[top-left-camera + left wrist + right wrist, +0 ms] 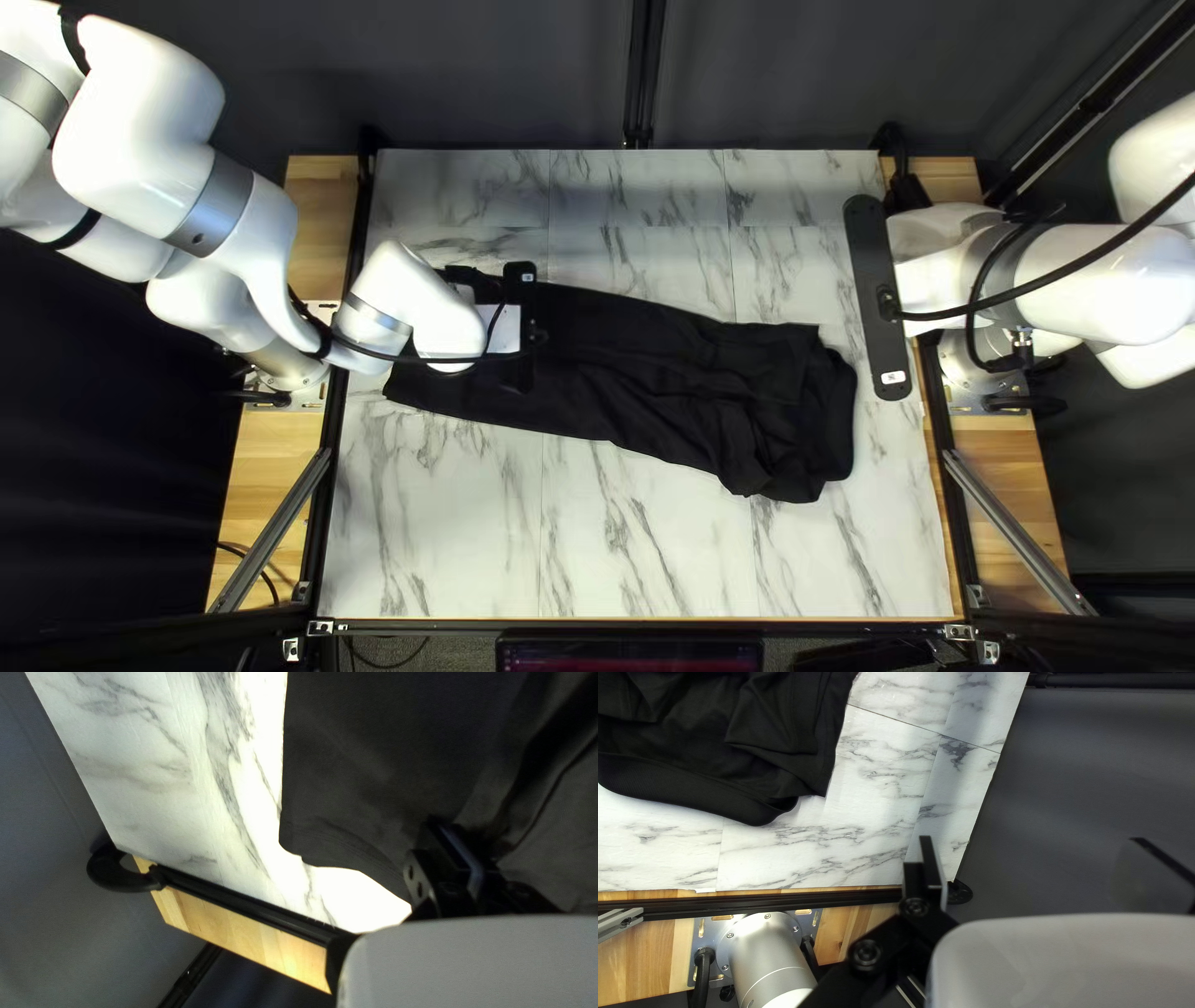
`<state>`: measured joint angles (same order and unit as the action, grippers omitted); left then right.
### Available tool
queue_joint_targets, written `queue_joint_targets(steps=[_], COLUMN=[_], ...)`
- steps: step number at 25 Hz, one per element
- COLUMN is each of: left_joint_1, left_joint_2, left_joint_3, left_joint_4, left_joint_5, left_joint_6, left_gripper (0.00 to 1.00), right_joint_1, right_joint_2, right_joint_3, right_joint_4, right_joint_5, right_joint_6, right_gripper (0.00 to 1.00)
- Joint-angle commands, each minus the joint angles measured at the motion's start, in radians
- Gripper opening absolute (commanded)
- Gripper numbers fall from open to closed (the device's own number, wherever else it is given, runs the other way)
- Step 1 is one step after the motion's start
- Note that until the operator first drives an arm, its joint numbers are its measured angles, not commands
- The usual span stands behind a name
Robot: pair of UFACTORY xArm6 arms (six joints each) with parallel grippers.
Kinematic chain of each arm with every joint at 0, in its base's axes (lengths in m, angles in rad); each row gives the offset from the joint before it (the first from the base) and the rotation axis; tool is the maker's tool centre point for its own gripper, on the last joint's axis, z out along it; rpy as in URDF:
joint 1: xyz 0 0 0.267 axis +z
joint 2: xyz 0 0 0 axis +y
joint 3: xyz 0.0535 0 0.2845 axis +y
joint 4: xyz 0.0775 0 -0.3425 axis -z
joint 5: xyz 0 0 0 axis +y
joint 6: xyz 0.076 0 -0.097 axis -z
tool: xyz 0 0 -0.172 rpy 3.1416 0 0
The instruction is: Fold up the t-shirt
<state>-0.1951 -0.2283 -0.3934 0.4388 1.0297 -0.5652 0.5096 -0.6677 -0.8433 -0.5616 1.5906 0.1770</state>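
The black t-shirt (pixel 647 373) lies lengthwise in a long, narrow folded shape, with creased layers at its right end. My left gripper (pixel 523 330) is low over its left part, fingertips hidden from above. In the left wrist view, the left gripper (pixel 458 858) has its fingers close together on the t-shirt (pixel 386 753), and creases run out from them. My right gripper (pixel 881 299) is above the table's right side, beyond the t-shirt. In the right wrist view, the right gripper (pixel 1042 852) has its fingers wide apart with no cloth between; the t-shirt's ribbed band (pixel 691 790) lies off to one side.
The marble-patterned table (pixel 461 523) has black rails and wooden strips (pixel 268 498) along its sides. My right arm's base (pixel 769 952) is beside the table edge. A dark curtain (pixel 436 75) hangs behind the far edge. My left arm reaches over the t-shirt's left end.
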Motion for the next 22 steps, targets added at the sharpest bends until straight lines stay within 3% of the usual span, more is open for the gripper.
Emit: queue_joint_targets(steps=[1, 2, 6, 11, 22], left_joint_1=[-0.004, -0.007, -0.037, -0.077, 0.001], left_joint_2=[0.023, 0.027, 0.034, 0.088, 0.237], left_joint_3=[-0.002, -0.005, -0.053, -0.177, -0.322], left_joint_4=[-0.008, -0.013, -0.036, -0.049, 0.052], left_joint_5=[-0.009, -0.008, 0.030, 0.087, -0.046], left_joint_6=[-0.007, -0.005, 0.001, 0.012, 0.017], left_gripper=[0.27, 1.00, 1.00, 1.00, 1.00], right_joint_1=[0.000, 0.000, 0.000, 0.000, 0.000], right_joint_2=[0.000, 0.000, 0.000, 0.000, 0.000], right_joint_3=[0.000, 0.000, 0.000, 0.000, 0.000], right_joint_4=[0.000, 0.000, 0.000, 0.000, 0.000], right_joint_5=[0.000, 0.000, 0.000, 0.000, 0.000], right_joint_6=[0.000, 0.000, 0.000, 0.000, 0.000], right_gripper=[1.00, 1.00, 1.00, 1.00, 1.00])
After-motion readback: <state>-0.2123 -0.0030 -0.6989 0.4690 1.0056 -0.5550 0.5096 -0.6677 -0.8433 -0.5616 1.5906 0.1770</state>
